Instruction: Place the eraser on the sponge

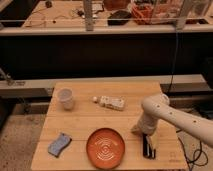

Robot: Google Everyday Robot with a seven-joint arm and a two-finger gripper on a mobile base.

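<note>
Now the hand (146,136) hangs over the eraser (149,148); sponge (59,144) well apart.

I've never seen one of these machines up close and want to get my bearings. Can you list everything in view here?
table: one, light wood, centre of the view.
cup: one, white, far left of the table.
bottle: one, whitish, far middle of the table.
plate: one, orange, near edge, middle.
sponge: one, blue-grey, near left corner.
eraser: one, black with a pale stripe, right of the plate.
arm: one, white, reaching in from the right.
gripper: one, lowered at the eraser.
</note>
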